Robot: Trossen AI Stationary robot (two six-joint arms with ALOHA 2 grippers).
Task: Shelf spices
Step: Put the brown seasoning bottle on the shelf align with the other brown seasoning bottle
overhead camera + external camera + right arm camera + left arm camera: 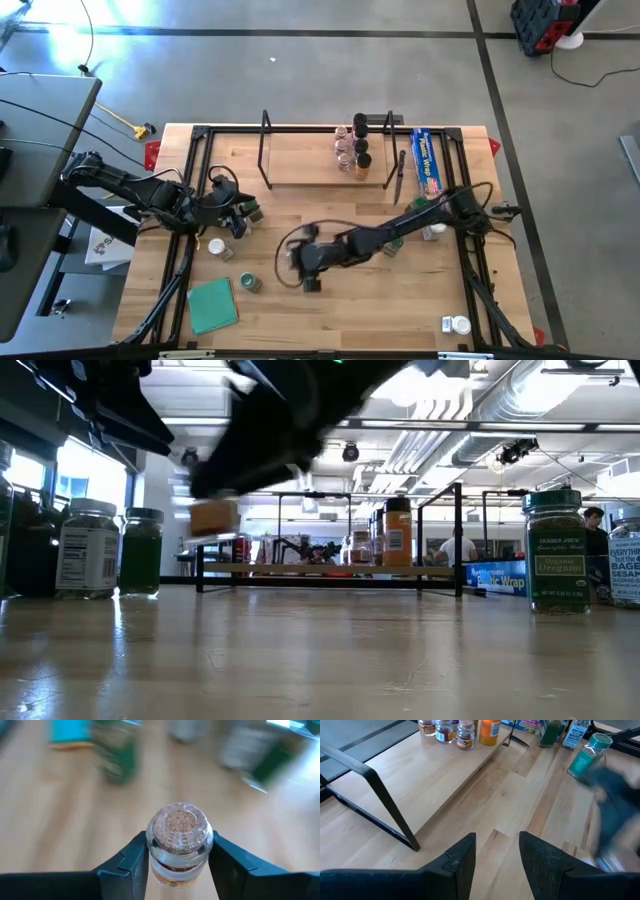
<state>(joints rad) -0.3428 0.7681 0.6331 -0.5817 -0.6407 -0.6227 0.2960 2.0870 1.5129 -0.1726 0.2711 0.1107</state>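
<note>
The shelf (320, 160), a light board with black end frames, stands at the table's far middle, and several spice jars (352, 145) stand on its right part. My right gripper (179, 855) is over the table's middle (298, 258), shut on a clear jar with a clear lid (179, 826). My left gripper (497, 855) hovers open at the table's left (238, 215) with nothing between its fingers. Loose jars rest on the table: a white-lidded one (215, 245), a green-lidded one (248, 283) and several near the right arm (432, 230). My right gripper pinches the jar's clear body just under the lid (177, 867) between its two fingers, one on each side. The fingers reach in from the table's right, slanting down. The lid faces back toward the wrist. In the low view the jar (213, 516) hangs clear of the table.
A long blue wrap box (428, 160) lies right of the shelf. A flat teal square (212, 305) lies near the front left. One jar (455, 325) lies at the front right. Black frame rails (480, 260) run along the table's sides.
</note>
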